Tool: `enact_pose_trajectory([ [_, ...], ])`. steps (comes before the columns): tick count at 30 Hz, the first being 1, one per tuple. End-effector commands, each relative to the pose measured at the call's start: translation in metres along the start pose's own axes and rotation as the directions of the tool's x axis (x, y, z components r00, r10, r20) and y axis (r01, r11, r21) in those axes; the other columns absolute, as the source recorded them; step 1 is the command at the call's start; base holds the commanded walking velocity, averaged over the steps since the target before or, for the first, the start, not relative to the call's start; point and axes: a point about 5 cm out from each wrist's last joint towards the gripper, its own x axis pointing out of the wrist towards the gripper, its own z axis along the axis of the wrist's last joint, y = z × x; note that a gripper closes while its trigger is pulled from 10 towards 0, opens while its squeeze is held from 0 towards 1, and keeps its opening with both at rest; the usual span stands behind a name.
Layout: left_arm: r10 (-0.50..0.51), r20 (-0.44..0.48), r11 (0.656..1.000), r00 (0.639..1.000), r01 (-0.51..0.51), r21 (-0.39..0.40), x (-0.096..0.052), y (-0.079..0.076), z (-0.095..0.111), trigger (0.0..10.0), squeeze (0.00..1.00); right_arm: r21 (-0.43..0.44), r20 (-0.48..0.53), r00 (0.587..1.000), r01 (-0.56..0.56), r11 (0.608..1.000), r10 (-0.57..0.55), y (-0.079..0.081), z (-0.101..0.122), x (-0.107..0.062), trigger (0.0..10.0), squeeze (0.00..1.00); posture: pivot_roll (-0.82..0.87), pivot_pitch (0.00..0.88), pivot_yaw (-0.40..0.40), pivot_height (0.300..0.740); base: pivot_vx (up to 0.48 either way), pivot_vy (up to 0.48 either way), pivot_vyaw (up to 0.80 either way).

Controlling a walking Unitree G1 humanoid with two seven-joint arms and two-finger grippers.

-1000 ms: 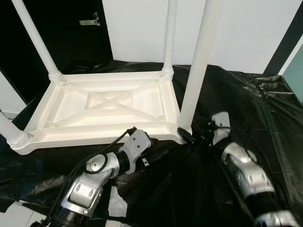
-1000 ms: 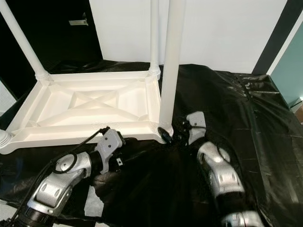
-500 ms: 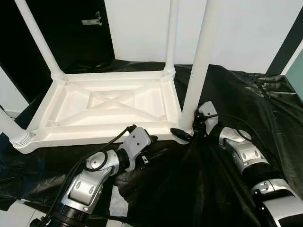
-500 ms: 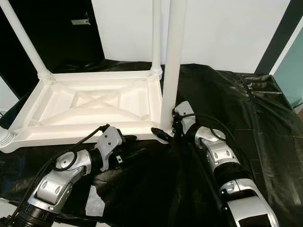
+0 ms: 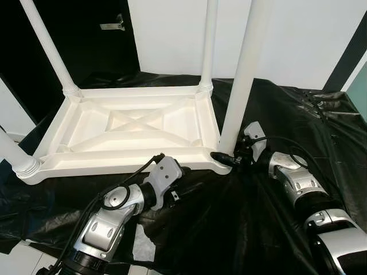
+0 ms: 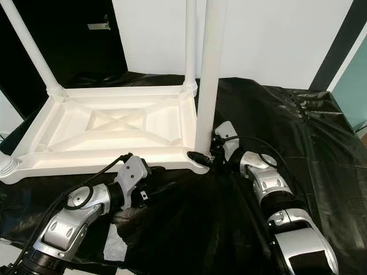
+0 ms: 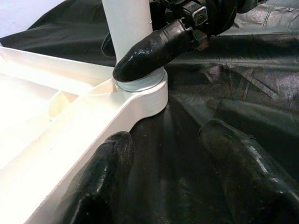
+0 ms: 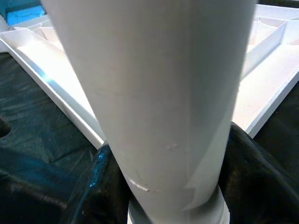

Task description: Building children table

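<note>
Right gripper (image 5: pixel 225 158) has slid sideways, jaws clasping the table leg (image 5: pixel 243 74) at its base.

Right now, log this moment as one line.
right gripper: shut on table leg at base | left gripper: open, near table corner | table upside down on black sheet

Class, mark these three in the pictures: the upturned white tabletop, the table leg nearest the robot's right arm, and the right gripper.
upturned white tabletop (image 5: pixel 137 123), left eye view, on the crossed ribs of its underside.
table leg (image 5: pixel 241 86), left eye view, on the middle of its shaft.
right gripper (image 5: pixel 225 157), left eye view, at the leg's base, between its fingertips.
</note>
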Motion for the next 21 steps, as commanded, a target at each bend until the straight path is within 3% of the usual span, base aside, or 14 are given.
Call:
enact_pose_trajectory([
  [1,0.012,-0.003,1.0,1.0,-0.012,0.003,0.002,0.001,-0.001,10.0,0.0,0.014,-0.044,0.998,0.042,0.999,-0.041,0.004,-0.013,-0.002,10.0,0.0,0.04,0.0,-0.034,0.74,0.0,0.0,0.0],
  [8,0.008,-0.004,1.0,1.0,-0.008,-0.004,0.002,-0.002,-0.003,10.0,0.0,0.018,-0.064,0.973,0.222,0.975,-0.22,0.008,-0.023,-0.001,10.0,0.0,0.04,0.0,-0.039,0.74,0.0,0.0,0.0],
  [16,-0.005,-0.006,1.0,1.0,0.005,0.004,0.004,-0.002,-0.003,10.0,0.0,0.078,-0.046,0.922,0.387,0.919,-0.384,0.033,-0.029,0.014,10.0,0.0,0.02,0.0,-0.028,0.74,0.0,0.0,0.0],
  [21,-0.008,-0.013,1.0,1.0,0.008,0.011,0.005,-0.002,-0.004,10.0,0.0,0.137,-0.049,0.832,0.553,0.822,-0.552,0.04,-0.025,0.018,10.0,0.0,0.02,0.0,-0.037,0.74,0.0,0.0,0.0],
])
